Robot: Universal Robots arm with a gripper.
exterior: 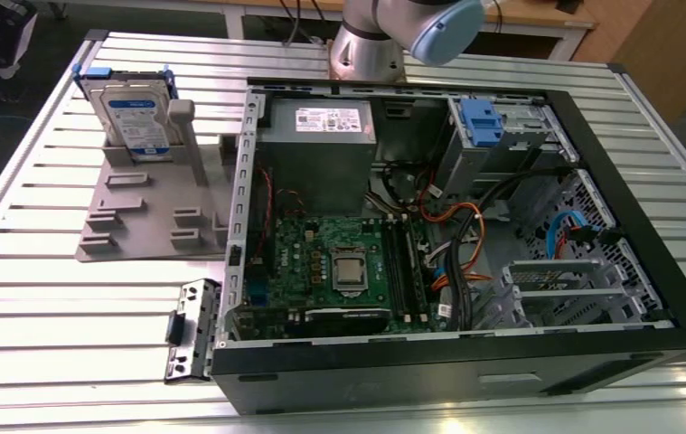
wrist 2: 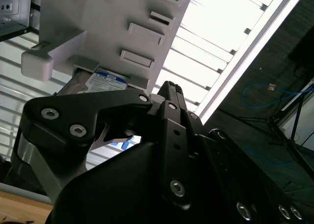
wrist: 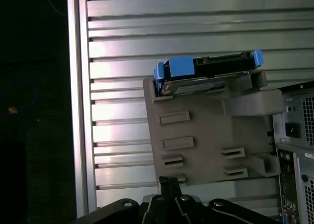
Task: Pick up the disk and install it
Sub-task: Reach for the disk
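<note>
Closest to the lens in the first wrist view, showing the gripper [wrist: 170,182] with jaws pressed together and gripping nothing. Hanging above the slatted metal table [wrist: 147,18], clear of everything on it and lining up with the near edge of the grey holder [wrist: 206,131]. Beyond that edge, crossing the holder's flat base plate with its raised tabs. At the holder's far end, standing the disk [wrist: 211,67] on edge in its slot (blue carrier framing the silver body, white-and-blue label showing in the exterior view). Sitting well apart from the gripper and outside the machine, not yet installed.

Turning to the exterior view: placing holder and disk on the exterior view's left, just beside the open computer case [exterior: 439,371]. Lying on its side with the panel off, exposing the green motherboard [exterior: 331,262]. Farther back, housing the grey power-supply box [exterior: 331,149] with its white sticker and, toward the exterior view's right, the silver drive cage [exterior: 500,145] with a blue latch. Behind the case, at the table's far edge, rising out of frame as the arm [exterior: 373,41].
</note>
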